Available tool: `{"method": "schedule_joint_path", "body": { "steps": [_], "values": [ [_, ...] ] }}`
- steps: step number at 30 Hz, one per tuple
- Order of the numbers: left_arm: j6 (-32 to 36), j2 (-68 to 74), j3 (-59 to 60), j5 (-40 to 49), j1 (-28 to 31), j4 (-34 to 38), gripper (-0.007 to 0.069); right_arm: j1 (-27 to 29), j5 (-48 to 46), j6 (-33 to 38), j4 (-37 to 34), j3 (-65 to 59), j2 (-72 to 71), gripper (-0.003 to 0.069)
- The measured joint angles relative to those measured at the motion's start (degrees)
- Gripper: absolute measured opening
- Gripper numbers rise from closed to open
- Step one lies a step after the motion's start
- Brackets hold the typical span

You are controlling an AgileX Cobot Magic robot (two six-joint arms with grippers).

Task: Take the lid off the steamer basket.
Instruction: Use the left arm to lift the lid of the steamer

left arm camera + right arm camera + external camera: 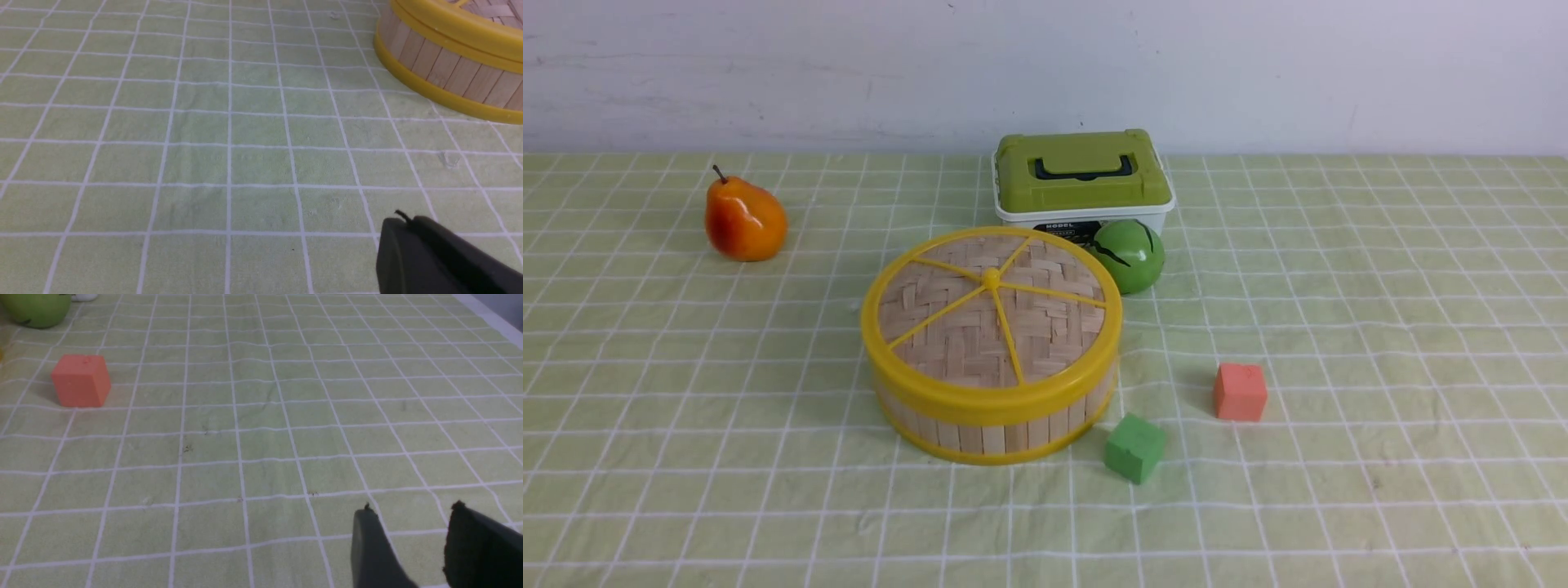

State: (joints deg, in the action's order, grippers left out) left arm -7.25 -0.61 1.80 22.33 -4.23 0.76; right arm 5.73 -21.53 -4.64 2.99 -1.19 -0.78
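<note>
The steamer basket (1005, 429), pale bamboo slats with yellow rims, stands mid-table. The lid (980, 327), woven bamboo with a yellow rim, spokes and hub, sits flat on it. No arm shows in the front view. In the left wrist view the left gripper (402, 220) has its two dark fingers pressed together, empty, over bare cloth, well short of the basket (449, 69) and the lid's rim (457, 28). In the right wrist view the right gripper (412, 512) has its fingers apart, empty, over bare cloth; only a sliver of the basket shows there, at the left edge.
A white box with green top (1082, 175) stands behind the basket. A green apple (1129, 255) sits by its far right side. A green cube (1134, 447) and an orange-red cube (1240, 391) lie to its right. A pear (743, 220) lies far left.
</note>
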Motion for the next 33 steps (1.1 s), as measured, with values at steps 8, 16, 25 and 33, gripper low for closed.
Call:
{"method": "schedule_joint_path", "body": {
  "steps": [8,16,25,33],
  "values": [
    [-0.05,0.00,0.02,-6.82,0.00,0.12,0.0014,0.00,0.00,0.00,0.00,0.00,0.00,0.0241],
    [-0.05,0.00,0.02,-31.16,0.00,0.02,0.0019,0.00,0.00,0.00,0.00,0.00,0.00,0.0241],
    [-12.51,0.00,0.02,-53.76,0.00,-0.05,0.0024,0.00,0.00,0.00,0.00,0.00,0.00,0.0241],
    [-20.93,1.81,-14.59,-36.04,0.00,0.01,-0.0004,0.00,0.00,0.00,0.00,0.00,0.00,0.0241]
  ]
}}
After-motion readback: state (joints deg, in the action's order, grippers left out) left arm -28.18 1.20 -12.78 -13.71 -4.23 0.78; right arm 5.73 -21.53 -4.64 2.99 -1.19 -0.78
